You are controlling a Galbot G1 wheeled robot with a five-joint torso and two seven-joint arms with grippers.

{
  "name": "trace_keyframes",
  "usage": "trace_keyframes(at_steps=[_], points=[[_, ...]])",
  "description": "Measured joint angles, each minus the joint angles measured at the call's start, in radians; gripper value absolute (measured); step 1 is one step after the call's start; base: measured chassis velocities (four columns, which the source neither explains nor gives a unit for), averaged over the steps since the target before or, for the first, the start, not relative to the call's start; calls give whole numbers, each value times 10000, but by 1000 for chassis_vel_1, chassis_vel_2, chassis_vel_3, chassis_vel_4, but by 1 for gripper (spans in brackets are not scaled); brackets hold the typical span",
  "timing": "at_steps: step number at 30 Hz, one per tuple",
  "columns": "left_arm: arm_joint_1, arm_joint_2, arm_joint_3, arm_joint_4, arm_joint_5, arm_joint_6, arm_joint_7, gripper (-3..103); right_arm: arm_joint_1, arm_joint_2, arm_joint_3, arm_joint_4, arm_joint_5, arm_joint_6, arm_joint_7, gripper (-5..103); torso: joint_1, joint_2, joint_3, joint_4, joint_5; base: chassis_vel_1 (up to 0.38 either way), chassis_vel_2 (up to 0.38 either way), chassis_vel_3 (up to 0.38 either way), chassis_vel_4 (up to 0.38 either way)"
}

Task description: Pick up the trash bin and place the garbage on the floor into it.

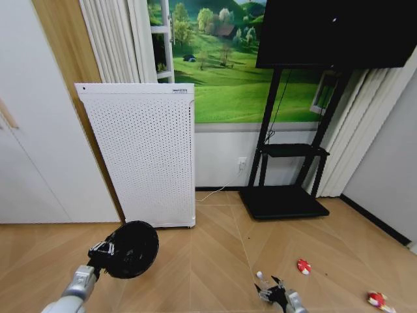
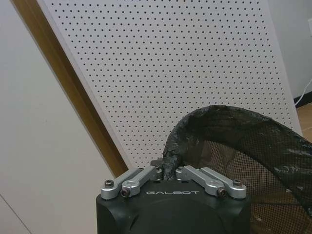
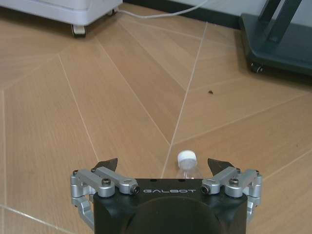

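Left gripper [image 2: 168,170]: raised before the purifier [image 1: 146,153], clamped on the bin [image 1: 132,248] rim.
Bin: black mesh, tilted.
Right gripper [image 3: 163,165]: low, fingers apart around the bottle [image 3: 187,163].

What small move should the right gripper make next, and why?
Probably lower the right gripper a little and close on the bottle. Its fingers are open, with the white-capped bottle standing on the floor between them. The left gripper already holds the trash bin by its rim, off the floor.
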Motion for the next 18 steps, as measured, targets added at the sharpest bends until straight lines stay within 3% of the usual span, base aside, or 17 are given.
trace_keyframes(at_steps=[18], points=[[-128,-5,270,225,76,-58,91,7,1218,1026,-304,-3044,-778,153,105,100,0,0,0,-2,0,0,0,0,0]])
